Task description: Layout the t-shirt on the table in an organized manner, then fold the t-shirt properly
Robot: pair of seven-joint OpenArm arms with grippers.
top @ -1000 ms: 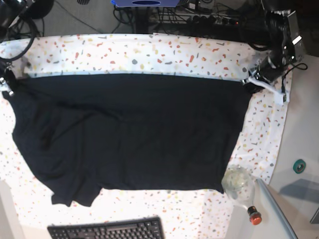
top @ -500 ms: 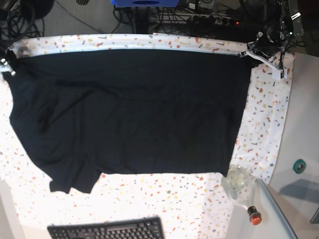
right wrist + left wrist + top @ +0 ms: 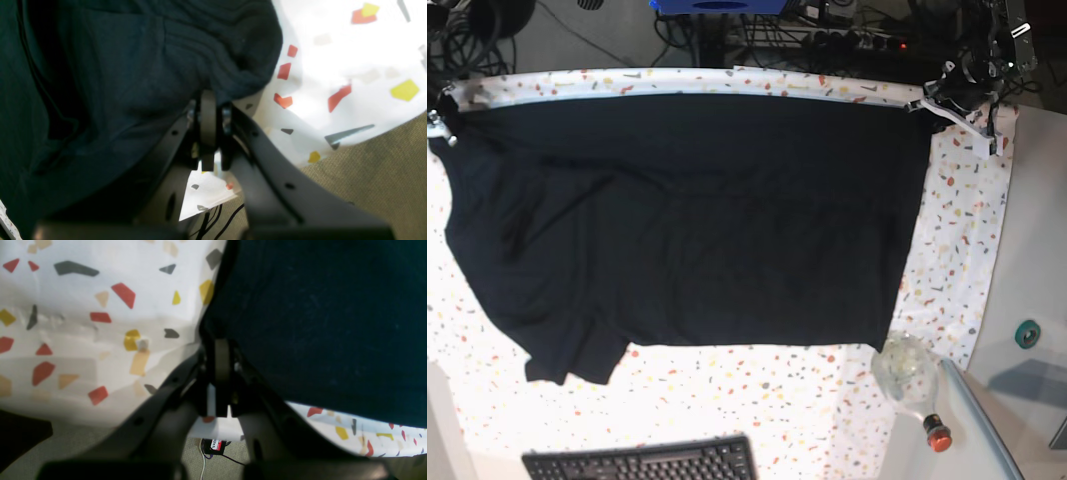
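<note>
Base view shows the plain black short-sleeved soft fabric t-shirt [image 3: 687, 215] spread wide across the worktop [image 3: 947, 260], which is covered in white cloth flecked with red, orange, yellow and grey. The far edge of the garment lies nearly straight along the far rim of the worktop. The body reads mostly flat, with soft creases towards the end on this view's left, and one sleeve juts out at the near corner on that side.

Left tool [image 3: 218, 340] is closed tight on a far corner of the t-shirt, at the end on the base view's right; its wrist view shows the hem pinched between the jaws. Right tool [image 3: 208, 96] is likewise clamped on bunched fabric at the opposite far corner.

Judgement: the laying-out stage is well advanced but not finished. Both corners remain gripped, the creases and the sleeve need smoothing, and no fold has been made. All folding remains.

Worktop cloth carries a few shallow wrinkles. A black keyboard [image 3: 642, 460] sits at the near edge, apart from the garment. A clear bottle with a red cap [image 3: 912, 385] lies near the garment's near corner on the right of the base view, and could obstruct a fold. Cables and equipment [image 3: 827, 35] crowd the floor beyond the far edge.
</note>
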